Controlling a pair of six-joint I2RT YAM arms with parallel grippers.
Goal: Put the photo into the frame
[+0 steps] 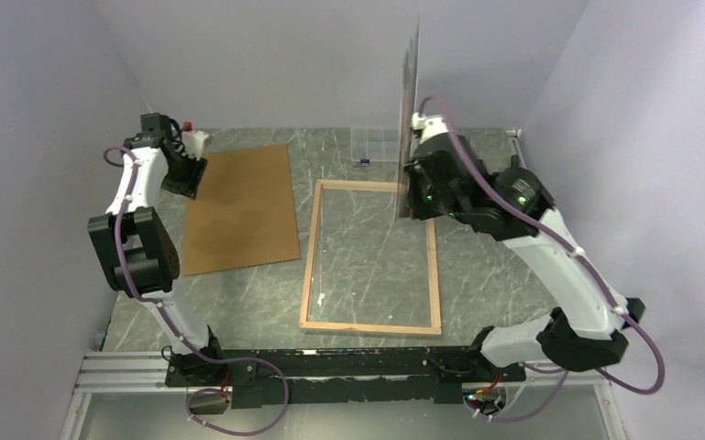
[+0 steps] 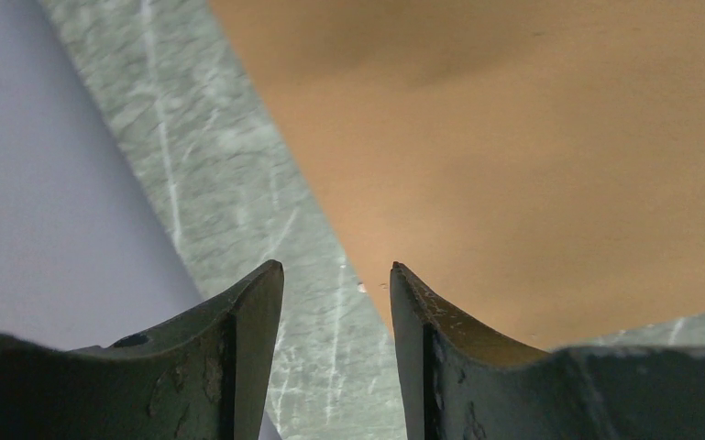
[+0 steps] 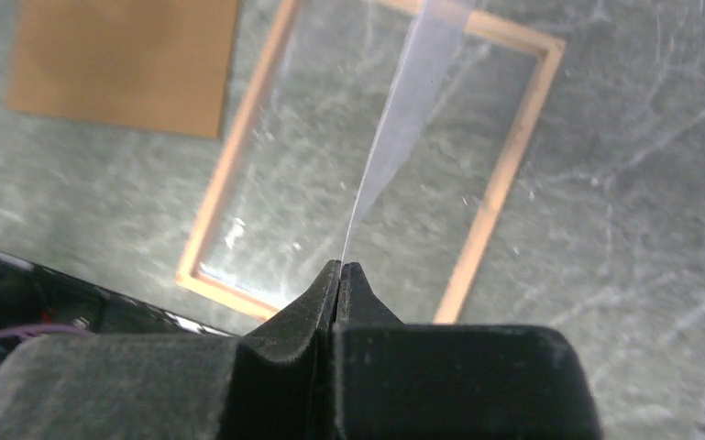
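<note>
Holding: the right gripper (image 3: 341,266) is pinching the photo (image 3: 403,119) by one edge, with the jaws pressed almost together on the sheet.
Photo position: the sheet is standing upright and edge-on, running straight out ahead of the right fingertips and showing as only a thin pale sliver.
Frame position: the frame (image 3: 504,174) is lying flat beyond those fingertips, back side up, and the sheet is hanging over its far right part.
Photo handling (judgement): it is probably behaving as a light, thin, flexible sheet, so it may bow or swing from a single edge pinch. A smooth print may also be sliding in the pads. The edge strip is looking like the safest place to hold it, to avoid creasing the print.
Frame material: a narrow light-wood border is enclosing a clear pane, with the marbled green table (image 1: 495,275) showing through. It is looking rigid, and the pane is likely fragile.
Left gripper (image 2: 336,270): the jaws are standing partly apart with nothing between them.
Backing board (image 2: 513,137): this flat, matte brown board is lying below and to the right of the left fingertips, with bare table to their left.
</note>
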